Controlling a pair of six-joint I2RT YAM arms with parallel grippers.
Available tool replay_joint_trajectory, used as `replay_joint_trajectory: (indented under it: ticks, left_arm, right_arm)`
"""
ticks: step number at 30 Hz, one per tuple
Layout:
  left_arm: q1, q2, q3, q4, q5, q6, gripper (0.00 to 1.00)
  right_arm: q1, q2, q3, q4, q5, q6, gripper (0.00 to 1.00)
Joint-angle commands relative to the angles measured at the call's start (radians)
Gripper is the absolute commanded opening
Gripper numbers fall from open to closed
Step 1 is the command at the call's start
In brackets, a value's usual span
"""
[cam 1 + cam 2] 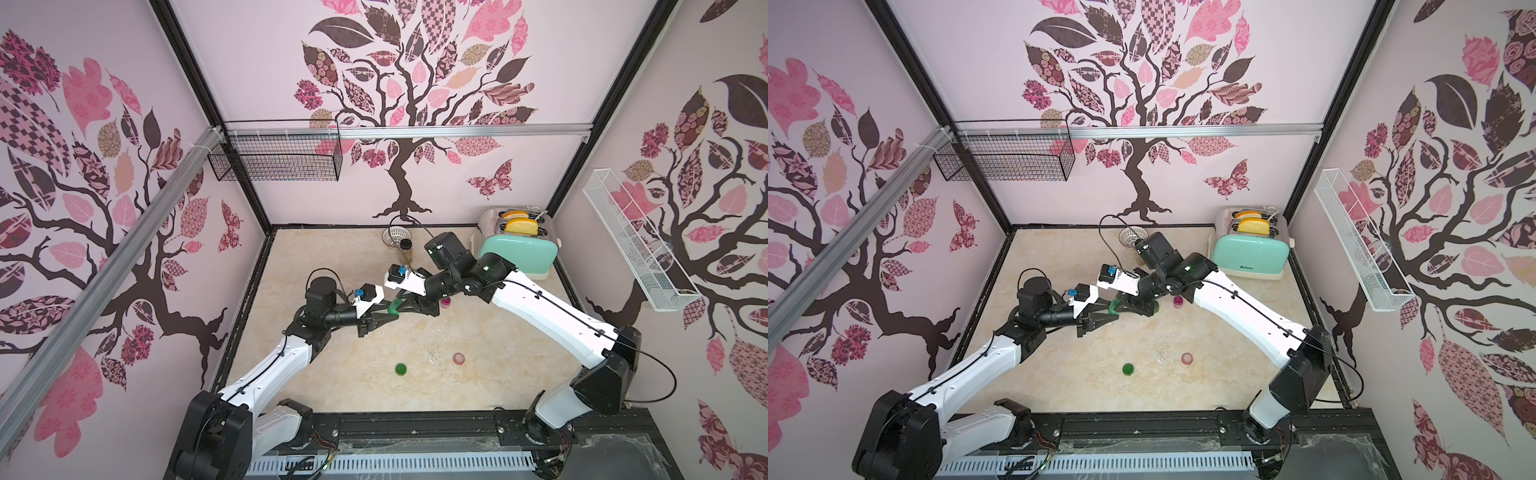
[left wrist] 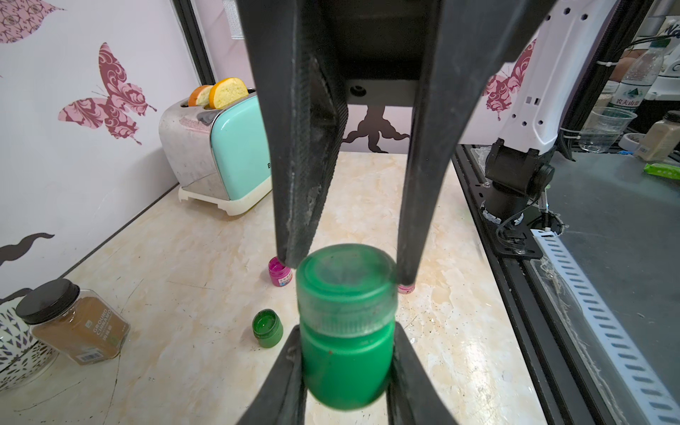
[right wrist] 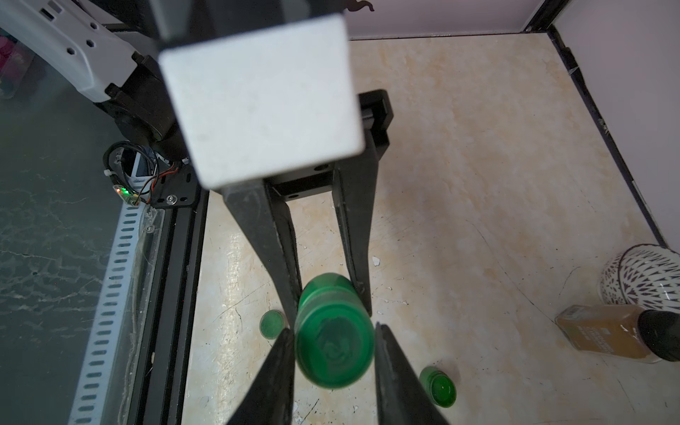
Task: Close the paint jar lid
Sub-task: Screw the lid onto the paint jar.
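Observation:
A green paint jar is held up off the table between the two arms, and my left gripper is shut on its body. Its green lid sits on the jar's mouth, with my right gripper part open around the lid's sides from the opposite direction. The lid's top faces the right wrist camera. In both top views the jar shows only as a small green patch where the two sets of black fingers meet, mid-table.
On the table stand an open green jar, an open pink jar, a loose green lid and a loose pink lid. A mint toaster, a spice jar and a patterned white cup stand at the back.

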Motion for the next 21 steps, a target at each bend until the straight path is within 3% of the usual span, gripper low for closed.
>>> replay_joint_trajectory:
  ticks: [1,12,21]
  left_arm:
    - [-0.006,-0.021,0.024,0.034,0.016,0.015,0.27]
    - [-0.007,-0.042,0.014,0.045,-0.033,0.023,0.26]
    - [-0.007,-0.041,0.011,0.047,-0.029,0.021,0.26]
  right_arm:
    - [0.021,0.029,0.033,0.001,0.038,0.087,0.26]
    - [0.067,0.029,-0.025,0.097,0.146,0.346,0.23]
    - [0.071,-0.033,-0.006,0.121,0.143,0.343,0.40]
